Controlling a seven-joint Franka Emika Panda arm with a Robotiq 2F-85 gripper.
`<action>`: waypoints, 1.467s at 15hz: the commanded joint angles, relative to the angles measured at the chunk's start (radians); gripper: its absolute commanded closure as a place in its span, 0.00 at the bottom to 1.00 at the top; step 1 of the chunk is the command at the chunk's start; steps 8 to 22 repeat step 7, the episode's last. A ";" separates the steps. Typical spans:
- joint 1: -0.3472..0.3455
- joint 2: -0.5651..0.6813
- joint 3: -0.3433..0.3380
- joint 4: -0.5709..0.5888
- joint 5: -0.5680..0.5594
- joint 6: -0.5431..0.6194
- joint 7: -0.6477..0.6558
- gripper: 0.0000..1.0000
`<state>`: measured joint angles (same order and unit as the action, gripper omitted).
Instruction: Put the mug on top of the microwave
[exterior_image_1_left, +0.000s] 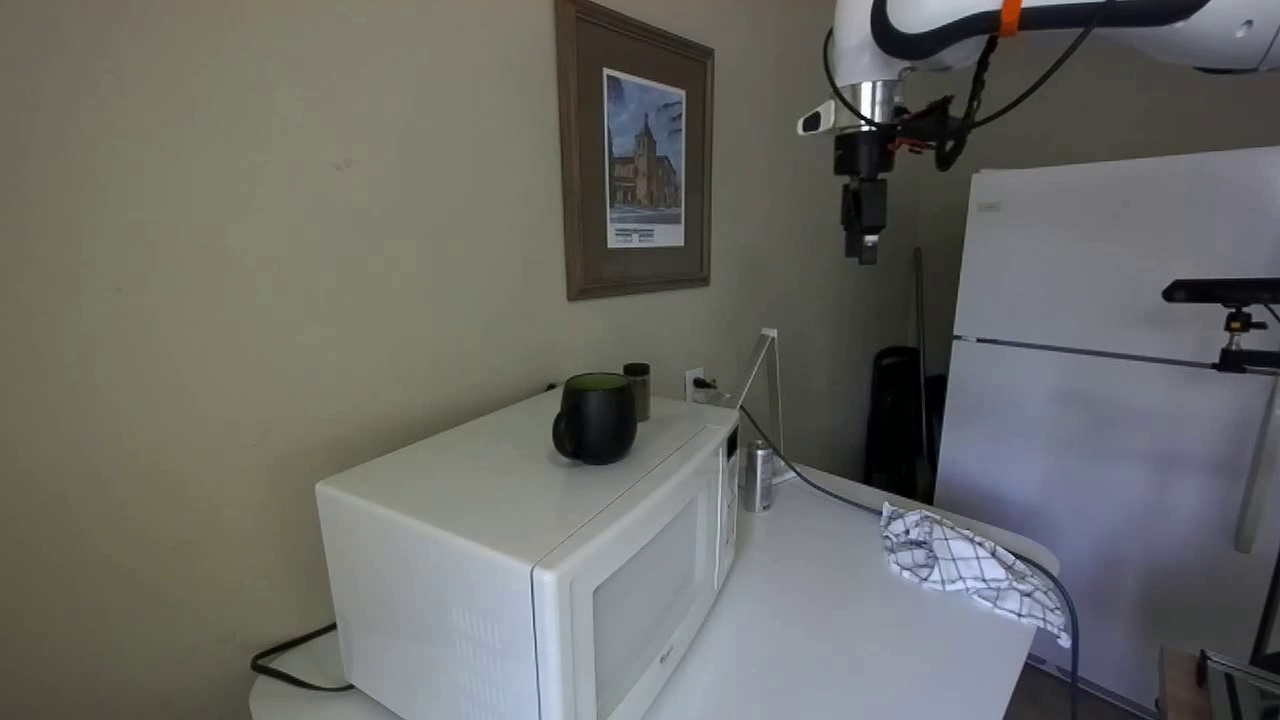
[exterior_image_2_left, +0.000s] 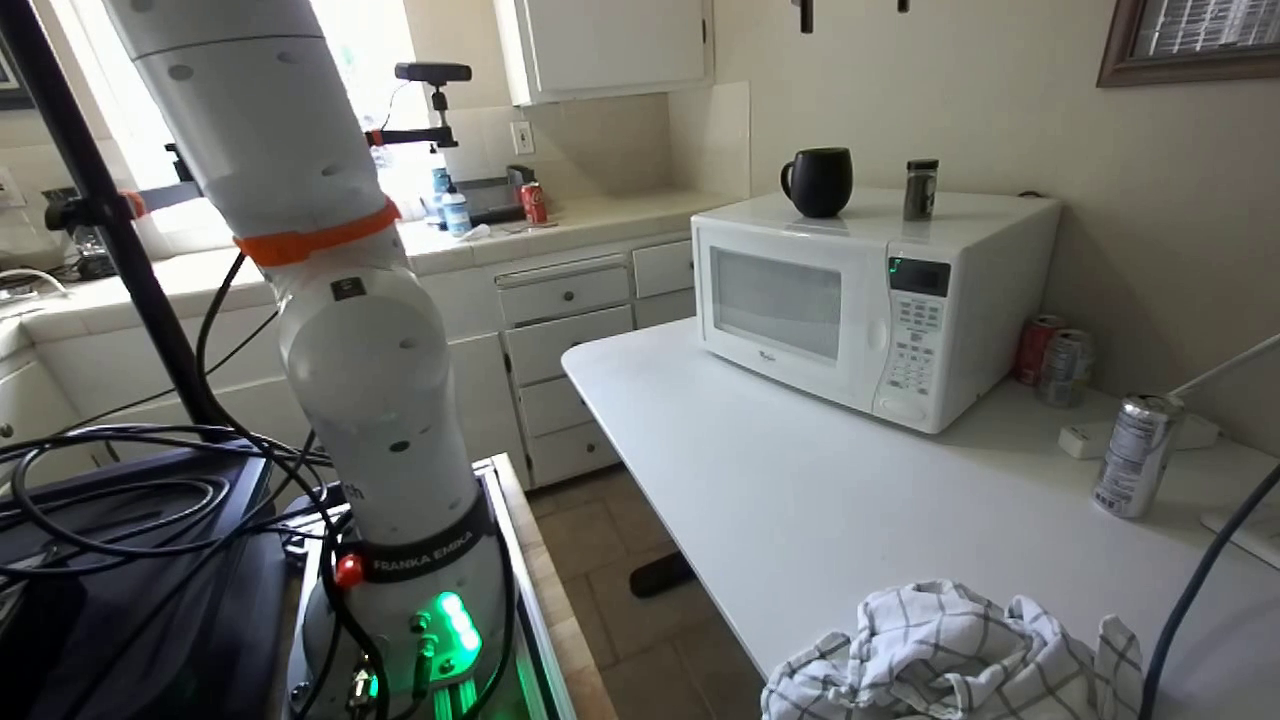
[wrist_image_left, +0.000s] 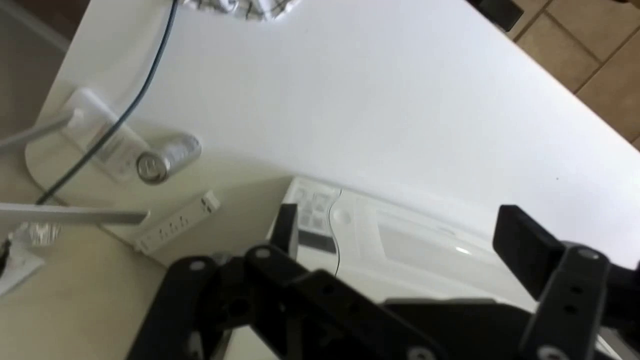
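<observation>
The black mug (exterior_image_1_left: 597, 425) stands upright on the flat top of the white microwave (exterior_image_1_left: 440, 500). It shows also in an exterior view (exterior_image_2_left: 822, 183), with its handle to the left and the microwave (exterior_image_2_left: 780, 300) under it. My gripper (exterior_image_1_left: 862, 250) hangs high in the air, well above the mug and apart from it. Only its fingertips show at the top edge of an exterior view (exterior_image_2_left: 854, 12). In the wrist view my gripper (wrist_image_left: 402, 235) is open with nothing between its fingers, and the microwave front (wrist_image_left: 430, 240) lies below. The mug is not visible in the wrist view.
A small grey cylinder (exterior_image_2_left: 920, 190) stands on the microwave beside the mug. A silver can (exterior_image_2_left: 1138, 455), a power strip (wrist_image_left: 177, 222) and a cable (wrist_image_left: 135, 100) are on the white table (exterior_image_2_left: 800, 480). A checkered cloth (exterior_image_2_left: 950, 650) lies there too. A refrigerator (exterior_image_1_left: 1110, 420) stands behind.
</observation>
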<state>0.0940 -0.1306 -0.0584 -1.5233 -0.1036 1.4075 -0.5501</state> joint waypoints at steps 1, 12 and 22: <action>-0.023 -0.032 0.013 -0.041 0.003 -0.008 0.020 0.00; -0.024 -0.085 0.007 -0.121 0.003 -0.008 0.049 0.00; -0.024 -0.085 0.007 -0.121 0.003 -0.008 0.049 0.00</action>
